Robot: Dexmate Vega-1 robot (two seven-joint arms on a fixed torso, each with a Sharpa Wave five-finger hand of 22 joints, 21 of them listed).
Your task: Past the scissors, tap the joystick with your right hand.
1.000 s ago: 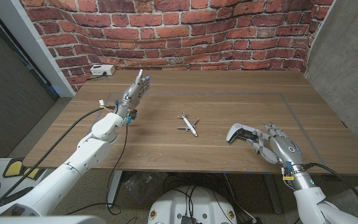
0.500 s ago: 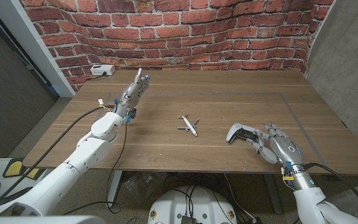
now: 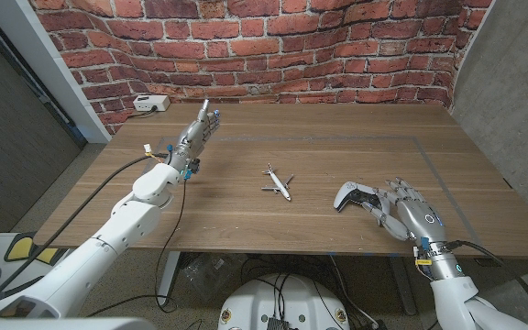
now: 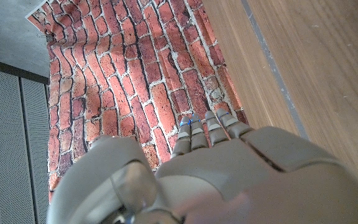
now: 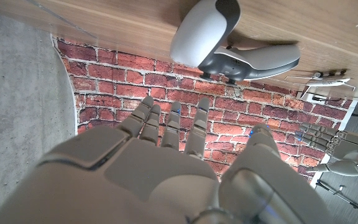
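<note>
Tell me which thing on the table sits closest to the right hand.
The white game controller: it lies right beside the right hand, while the small toy airplane sits mid-table and the white box is at the far left corner.

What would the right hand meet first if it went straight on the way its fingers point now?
That is unclear: the right hand sits just beside the game controller, but whether its fingers would meet the controller or something else first can't be told from these views.
</note>
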